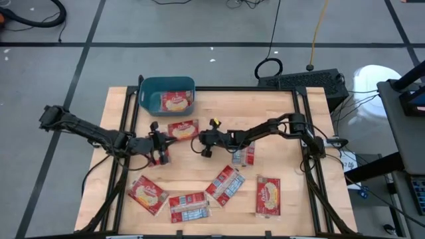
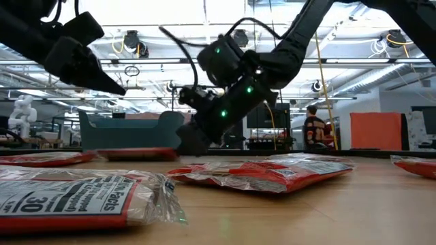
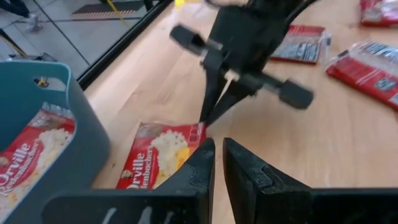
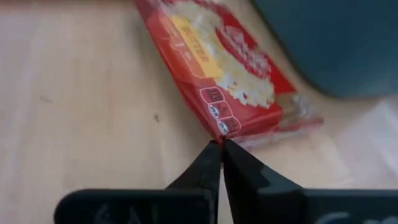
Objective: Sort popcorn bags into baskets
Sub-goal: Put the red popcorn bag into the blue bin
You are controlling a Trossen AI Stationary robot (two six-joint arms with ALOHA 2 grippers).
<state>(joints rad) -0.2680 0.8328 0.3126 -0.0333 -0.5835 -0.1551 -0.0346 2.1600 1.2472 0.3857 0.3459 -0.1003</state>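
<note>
A teal basket (image 1: 151, 93) stands at the table's far left with one red popcorn bag (image 1: 176, 101) inside. Another bag (image 1: 182, 128) lies flat on the table just in front of it, picture side up; it also shows in the right wrist view (image 4: 217, 56). My right gripper (image 1: 199, 137) is at this bag's right corner, fingers shut there. My left gripper (image 1: 159, 141) hovers just left of the bag, shut and empty (image 3: 218, 163). A further red bag (image 1: 162, 157) lies partly under my left gripper. My right gripper has its fingertips (image 4: 211, 163) closed together on the bag's corner (image 4: 227, 126) farthest from the basket, at the edge of the wrapper. The fingers slant down from the table's right side. The bag lies flat on the table. How much wrapper sits between the tips does not show.
Several more bags lie on the table's near half: (image 1: 149, 194), (image 1: 189, 206), (image 1: 226, 184), (image 1: 267, 196), and one under my right arm (image 1: 242, 155). In the low view bags lie close ahead (image 2: 266, 173), (image 2: 68, 197). A keyboard (image 1: 302, 81) sits beyond the far right corner.
</note>
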